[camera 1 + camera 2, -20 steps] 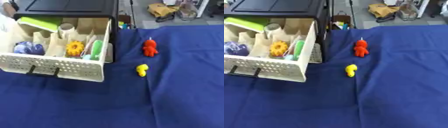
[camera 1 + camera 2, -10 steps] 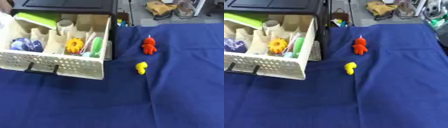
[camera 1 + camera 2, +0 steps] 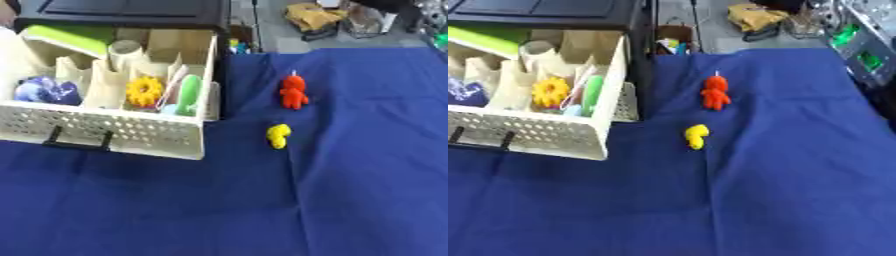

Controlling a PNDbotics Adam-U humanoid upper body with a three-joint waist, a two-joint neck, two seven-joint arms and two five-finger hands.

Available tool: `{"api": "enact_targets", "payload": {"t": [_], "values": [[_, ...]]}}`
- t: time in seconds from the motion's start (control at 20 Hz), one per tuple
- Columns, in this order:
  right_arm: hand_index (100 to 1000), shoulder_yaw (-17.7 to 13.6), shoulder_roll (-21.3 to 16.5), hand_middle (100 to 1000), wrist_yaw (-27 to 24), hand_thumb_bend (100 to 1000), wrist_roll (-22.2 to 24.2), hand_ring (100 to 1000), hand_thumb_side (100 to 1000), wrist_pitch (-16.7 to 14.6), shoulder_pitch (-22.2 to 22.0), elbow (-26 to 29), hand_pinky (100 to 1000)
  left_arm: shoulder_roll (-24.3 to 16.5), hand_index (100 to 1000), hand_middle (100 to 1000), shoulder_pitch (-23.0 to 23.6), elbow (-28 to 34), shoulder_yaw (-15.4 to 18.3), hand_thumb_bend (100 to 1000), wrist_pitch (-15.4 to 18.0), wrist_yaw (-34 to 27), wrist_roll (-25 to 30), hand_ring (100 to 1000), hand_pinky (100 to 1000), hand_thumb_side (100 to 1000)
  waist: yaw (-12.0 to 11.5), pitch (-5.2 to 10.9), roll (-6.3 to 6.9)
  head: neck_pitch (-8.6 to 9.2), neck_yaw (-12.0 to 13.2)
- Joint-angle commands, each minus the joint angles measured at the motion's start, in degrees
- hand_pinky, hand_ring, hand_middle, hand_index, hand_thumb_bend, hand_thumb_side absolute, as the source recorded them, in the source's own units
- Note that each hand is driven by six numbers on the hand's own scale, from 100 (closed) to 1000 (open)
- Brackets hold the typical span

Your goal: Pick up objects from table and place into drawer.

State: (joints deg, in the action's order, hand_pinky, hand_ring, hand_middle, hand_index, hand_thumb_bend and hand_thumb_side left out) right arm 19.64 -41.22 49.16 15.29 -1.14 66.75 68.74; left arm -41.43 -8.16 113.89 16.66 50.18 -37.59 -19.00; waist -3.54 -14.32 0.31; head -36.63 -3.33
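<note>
A cream perforated drawer (image 3: pixel 114 132) stands pulled out of a black cabinet (image 3: pixel 122 11) at the upper left. Inside it lie a yellow gear-shaped toy (image 3: pixel 143 91), a green stick-shaped item (image 3: pixel 187 94), a blue-purple object (image 3: pixel 44 90), a lime-green flat piece (image 3: pixel 70 35) and a cream cylinder (image 3: pixel 125 48). On the blue cloth (image 3: pixel 350 175) to the drawer's right lie a red figure-shaped toy (image 3: pixel 293 92) and, just below it, a small yellow toy (image 3: pixel 278 135). The right hand shows at the upper right.
Beyond the cloth's far edge lies floor clutter: a yellowish bundle (image 3: pixel 317 15) and dark gear. The right hand, grey with green parts (image 3: pixel 859 45), is at the right edge. The cloth spreads wide below and right of the toys.
The whole picture has shifted a little between frames, so the camera has moved. The toys and the drawer keep their places relative to each other.
</note>
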Motion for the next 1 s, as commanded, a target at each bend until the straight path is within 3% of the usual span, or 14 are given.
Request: {"api": "enact_targets", "payload": {"t": [0.05, 0.45, 1.0], "values": [[910, -3.0, 0.7, 792, 4.4, 353, 9.7, 868, 1000, -2.0, 2.1, -0.9, 815, -2.6, 874, 755, -0.3, 0.7, 0.4, 159, 1.8, 0.4, -2.0, 778, 642, 985, 0.0, 1.22, 0.21, 0.71, -0.4], [910, -2.4, 3.0, 785, 9.6, 392, 12.9, 873, 984, -2.9, 2.8, -5.6, 814, -2.5, 874, 754, -0.4, 0.7, 0.1, 160, 1.8, 0.6, -2.2, 777, 642, 985, -0.2, 1.26, 0.25, 1.17, -1.0], [912, -0.7, 3.4, 798, 11.4, 390, 14.9, 878, 966, -3.6, 1.0, -9.3, 824, -2.5, 874, 754, -0.8, 0.7, 0.0, 158, 1.8, 0.5, -2.4, 777, 643, 985, -0.1, 1.4, 0.16, 1.79, -0.6]]}}
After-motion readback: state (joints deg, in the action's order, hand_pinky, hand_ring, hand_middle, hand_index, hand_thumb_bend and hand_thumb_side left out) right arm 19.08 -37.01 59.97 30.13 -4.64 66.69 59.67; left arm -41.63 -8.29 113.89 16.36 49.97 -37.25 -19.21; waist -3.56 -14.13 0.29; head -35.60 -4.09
